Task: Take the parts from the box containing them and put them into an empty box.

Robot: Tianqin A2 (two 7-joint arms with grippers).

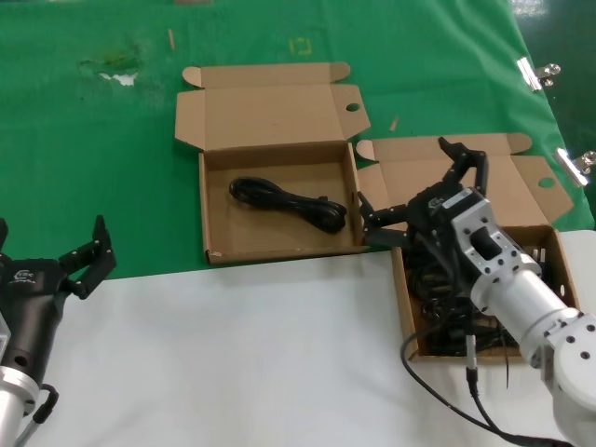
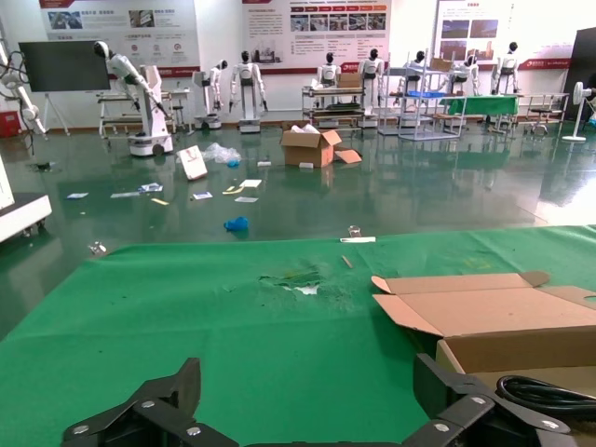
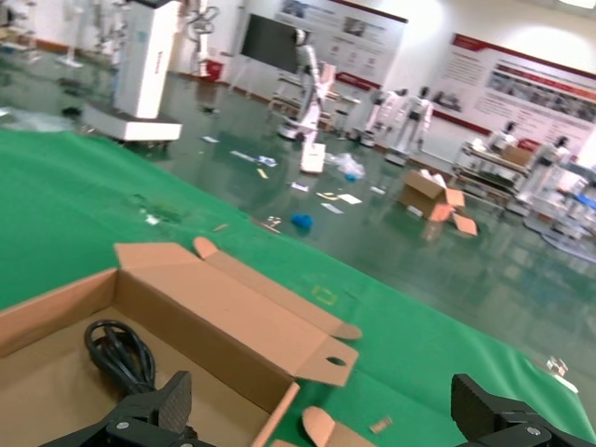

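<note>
While two boxes lie open | one cable [image 1: 289, 202] in holed-lid box [image 1: 219, 244]

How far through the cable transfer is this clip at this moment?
One cable already lies in the box with the round-holed lid. Nothing is in hand: the right gripper hangs open above the source box, whose remaining cables are a dark tangle, count unclear. The left gripper waits open over the green cloth.
</note>
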